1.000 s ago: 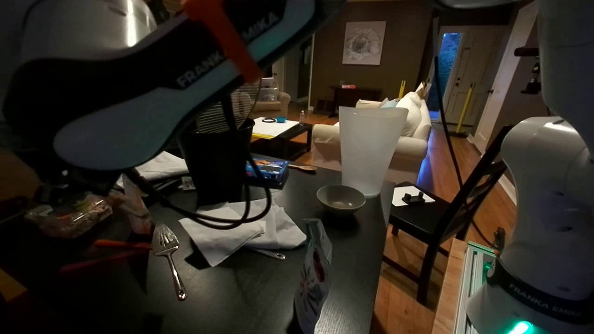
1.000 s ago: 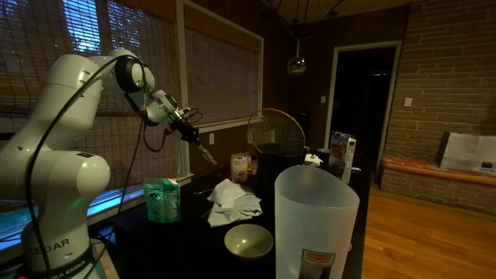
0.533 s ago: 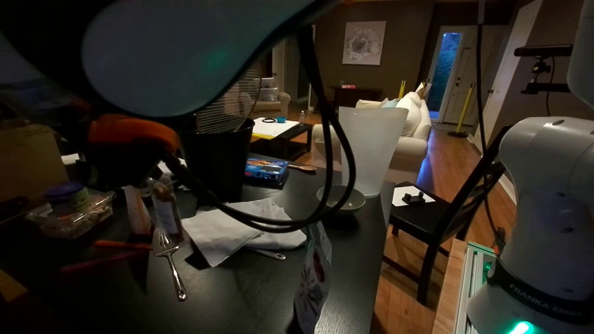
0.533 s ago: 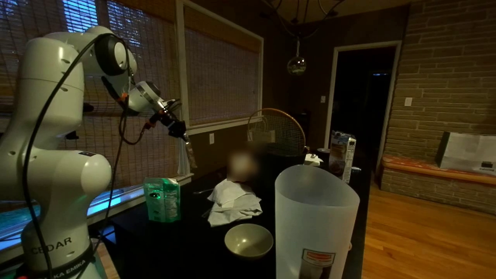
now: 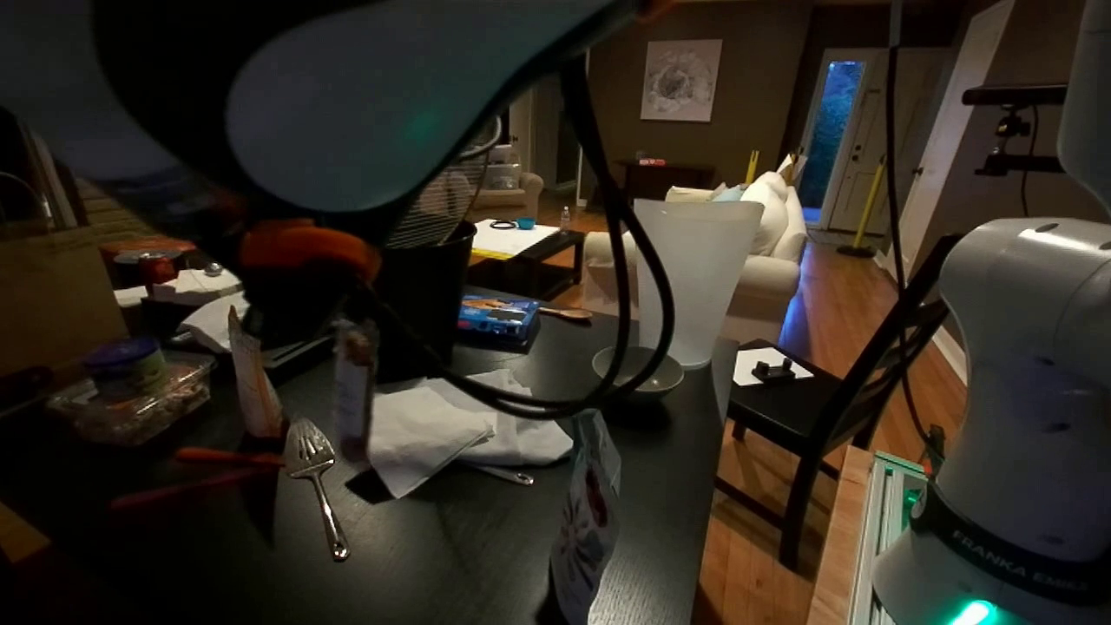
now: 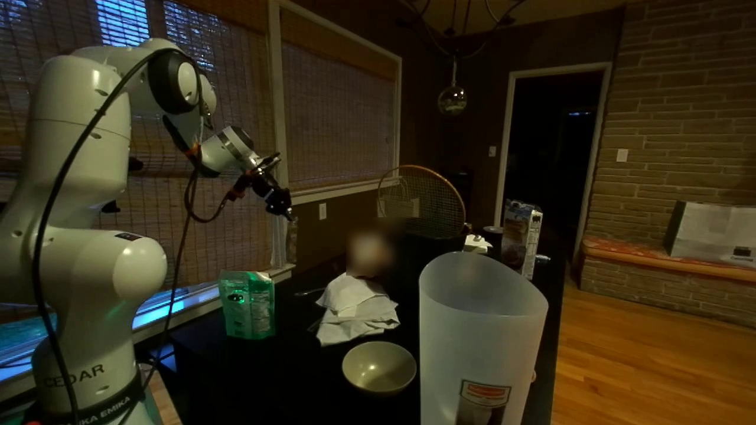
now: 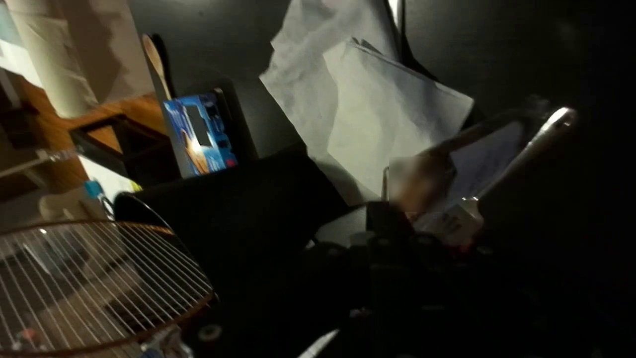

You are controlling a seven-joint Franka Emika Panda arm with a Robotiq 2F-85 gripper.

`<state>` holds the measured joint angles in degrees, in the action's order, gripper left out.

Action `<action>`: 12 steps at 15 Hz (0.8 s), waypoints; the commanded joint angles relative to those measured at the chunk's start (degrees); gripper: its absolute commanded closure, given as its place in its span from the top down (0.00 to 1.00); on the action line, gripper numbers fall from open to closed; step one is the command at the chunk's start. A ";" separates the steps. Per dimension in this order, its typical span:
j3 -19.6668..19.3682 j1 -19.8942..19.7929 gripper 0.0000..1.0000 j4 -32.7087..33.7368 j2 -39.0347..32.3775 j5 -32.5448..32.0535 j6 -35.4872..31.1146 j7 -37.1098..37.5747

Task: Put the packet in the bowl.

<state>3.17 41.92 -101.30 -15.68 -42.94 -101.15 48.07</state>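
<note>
Working outward from the pincer [image 6: 289, 216]: I have it clamped on the upper end of the clear-wrapped packet [image 5: 355, 391], which hangs near vertical and appears clear of the counter [image 5: 451, 555]. Primary hazard: with only the end gripped, the packet may slip or swing; I judge abrupt acceleration the likeliest cause. Near the packet lie the slotted server [image 5: 311, 450] and the folded white napkins [image 5: 425, 434]; if I travel too low, the packet's free end could drag either along. Close to these stands the black bucket [image 5: 438, 278], with a racket [image 6: 434, 200] showing above its rim; a wide rotation could strike the racket. Between the napkins and the robot base [image 6: 88, 366] stands an upright stand-up pouch [image 6: 247, 304]; a low sweep would topple it. Farther off sits the bowl [image 6: 379, 370], well apart from the packet and with nothing visible in it. The bowl is shallow and the packet long, so I expect an off-centre release to leave it across the rim, where it could fall out or tip the bowl. Next to the bowl stands the tall translucent jug [image 6: 481, 348]; overshoot on approach could knock it over. In an exterior view the cable [image 5: 555, 408] crosses in front of the bowl; I cannot tell its true clearance, so a snag during transfer is possible.
</note>
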 commanded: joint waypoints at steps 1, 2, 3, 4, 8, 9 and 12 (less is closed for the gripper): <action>2.61 -6.16 0.00 -11.03 9.11 1.60 5.97 5.61; 3.22 -7.95 0.00 -13.39 10.75 2.33 7.84 7.04; 3.97 -9.70 0.00 -15.50 13.01 3.32 10.17 8.45; 4.55 -11.76 0.00 -18.10 15.04 4.44 11.46 9.93; 6.19 -19.83 0.00 -26.43 23.57 10.10 15.30 14.35; 8.02 -19.83 0.01 -20.82 17.32 7.23 15.29 12.00; 8.05 -22.44 0.01 -24.73 21.76 8.88 15.31 12.66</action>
<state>8.04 22.70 -126.19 6.13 -34.33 -85.83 60.95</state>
